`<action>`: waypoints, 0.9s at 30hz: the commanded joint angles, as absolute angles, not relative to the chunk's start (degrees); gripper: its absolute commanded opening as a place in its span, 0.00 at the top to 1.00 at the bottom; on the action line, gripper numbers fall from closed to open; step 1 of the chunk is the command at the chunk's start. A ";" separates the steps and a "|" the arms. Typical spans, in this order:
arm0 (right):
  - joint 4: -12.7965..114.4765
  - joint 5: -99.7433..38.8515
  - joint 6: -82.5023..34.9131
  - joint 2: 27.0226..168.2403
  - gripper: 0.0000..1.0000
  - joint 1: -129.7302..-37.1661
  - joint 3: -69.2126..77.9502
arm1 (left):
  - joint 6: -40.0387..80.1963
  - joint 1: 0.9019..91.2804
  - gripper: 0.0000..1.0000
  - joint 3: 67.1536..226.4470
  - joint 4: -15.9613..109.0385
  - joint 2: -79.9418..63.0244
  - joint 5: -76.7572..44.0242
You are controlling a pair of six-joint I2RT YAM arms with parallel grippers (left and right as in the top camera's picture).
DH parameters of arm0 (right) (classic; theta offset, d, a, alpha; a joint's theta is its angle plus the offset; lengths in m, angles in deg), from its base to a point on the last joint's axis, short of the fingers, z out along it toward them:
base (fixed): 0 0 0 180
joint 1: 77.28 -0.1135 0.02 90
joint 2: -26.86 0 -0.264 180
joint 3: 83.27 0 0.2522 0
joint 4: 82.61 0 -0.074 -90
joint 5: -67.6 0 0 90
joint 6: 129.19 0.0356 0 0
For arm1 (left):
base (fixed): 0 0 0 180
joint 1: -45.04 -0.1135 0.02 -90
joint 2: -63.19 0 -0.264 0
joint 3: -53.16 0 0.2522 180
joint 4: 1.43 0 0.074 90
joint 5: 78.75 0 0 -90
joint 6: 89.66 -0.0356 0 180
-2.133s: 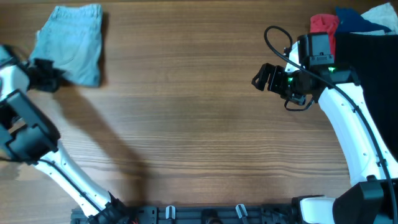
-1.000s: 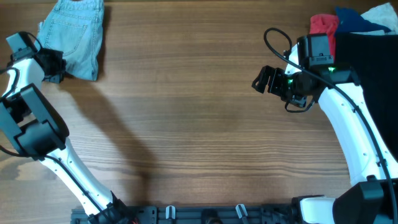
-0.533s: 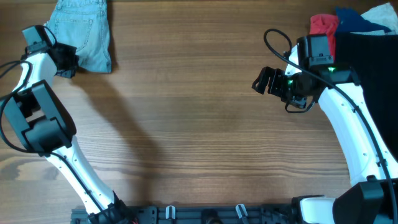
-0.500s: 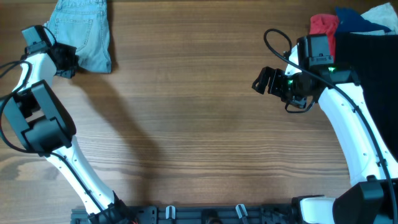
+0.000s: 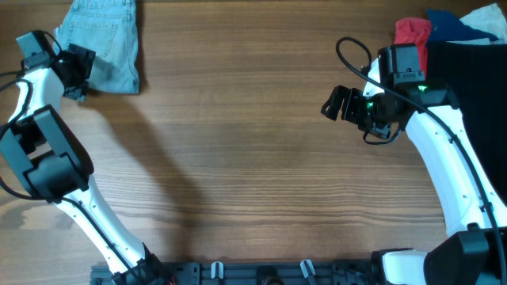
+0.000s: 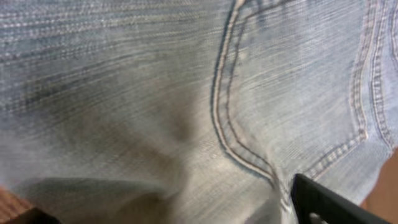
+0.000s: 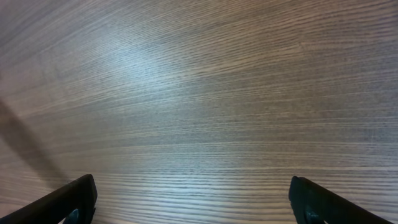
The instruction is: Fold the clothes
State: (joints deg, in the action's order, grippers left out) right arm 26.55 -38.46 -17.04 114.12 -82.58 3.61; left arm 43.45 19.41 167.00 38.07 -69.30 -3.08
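The clothes (image 5: 103, 38) are light-blue denim shorts, folded, lying at the far left corner of the wooden table (image 5: 253, 174). Their top runs out of the overhead frame. My left gripper (image 5: 78, 68) sits at the shorts' near left edge, jaws spread wide. In the left wrist view the denim (image 6: 186, 93) with its pocket stitching fills the frame, and the left gripper (image 6: 174, 214) holds none of it. My right gripper (image 5: 337, 101) hovers open over bare wood at the right, far from the shorts. Only table shows between the right gripper's (image 7: 196, 205) fingers.
At the far right corner lies a heap of other garments: a red one (image 5: 413, 32), a dark blue one (image 5: 450, 25), a white one (image 5: 487, 19) and a large black cloth (image 5: 471, 79) under the right arm.
The left gripper dragged the shorts toward the far edge, then opened and let go of the denim, drawing slightly left. The right arm has not moved.
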 commanded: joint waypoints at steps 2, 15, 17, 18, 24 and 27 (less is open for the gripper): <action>26.57 -38.74 -18.20 114.06 0.01 -82.19 4.03 | 39.26 18.52 0.00 165.03 41.48 -66.24 -1.79; 22.15 -34.19 -19.60 99.46 0.00 -82.19 10.32 | 20.05 19.31 0.01 165.03 70.46 -28.29 -14.68; 20.12 -33.43 -19.64 93.23 0.01 -82.19 10.32 | 16.55 21.53 0.01 165.01 74.92 -22.37 -14.71; 18.68 -31.83 -19.64 89.77 0.00 -82.19 10.30 | 14.98 23.20 0.02 165.01 76.52 -19.79 -14.71; 13.45 -28.12 -17.52 70.54 0.00 -82.19 8.23 | 12.70 36.40 0.00 155.26 78.55 -3.29 -14.66; 14.33 -19.83 -11.29 61.73 0.00 -82.19 1.63 | 14.08 42.06 0.00 138.23 67.99 6.46 -14.68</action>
State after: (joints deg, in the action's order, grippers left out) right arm 13.89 -28.10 -16.78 66.54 -82.34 6.61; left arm 14.30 38.17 151.04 75.34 0.60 -14.29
